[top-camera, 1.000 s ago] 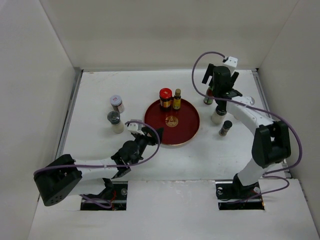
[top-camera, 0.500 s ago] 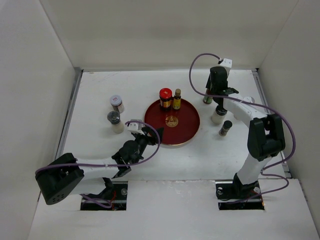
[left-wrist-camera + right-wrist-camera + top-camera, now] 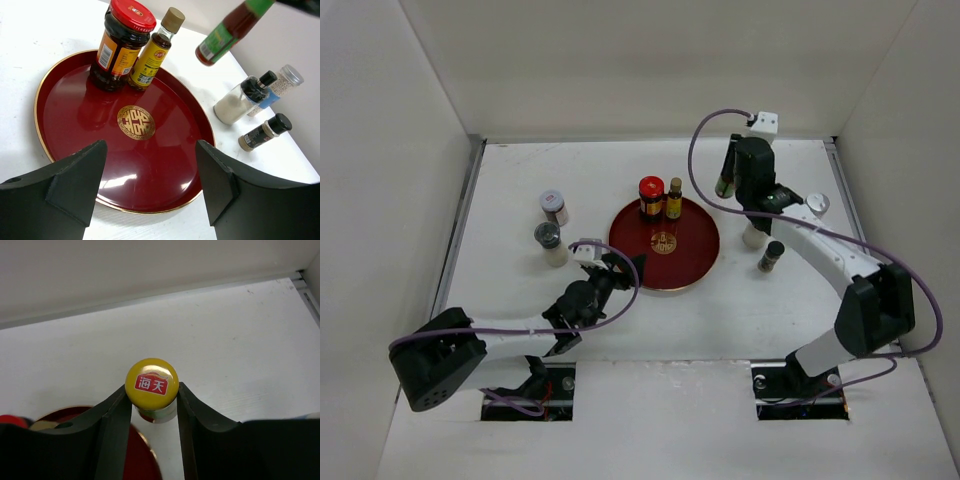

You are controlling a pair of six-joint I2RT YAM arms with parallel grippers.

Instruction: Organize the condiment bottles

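Observation:
My right gripper (image 3: 733, 172) (image 3: 152, 396) is shut on the neck of a yellow-capped sauce bottle (image 3: 725, 181) (image 3: 151, 381) (image 3: 227, 30). The bottle hangs tilted in the air, right of the red round tray (image 3: 692, 258) (image 3: 165, 170). A red-capped jar (image 3: 651, 195) (image 3: 120, 45) and a small yellow-labelled bottle (image 3: 674, 198) (image 3: 154, 52) stand at the tray's far side. At the tray's near-left rim my left gripper (image 3: 620, 270) (image 3: 150, 172) is open, with nothing between its fingers.
Two grey-lidded jars (image 3: 554, 207) (image 3: 550, 243) stand left of the tray. On the right stand a white-powder jar (image 3: 753, 235) (image 3: 235, 102), a blue-banded shaker (image 3: 817, 203) (image 3: 280, 85) and a small dark spice jar (image 3: 772, 256) (image 3: 262, 132). Walls enclose the table.
My right gripper has shut on the yellow-capped bottle and carried it up and to the left, off the table. The left arm has hardly moved.

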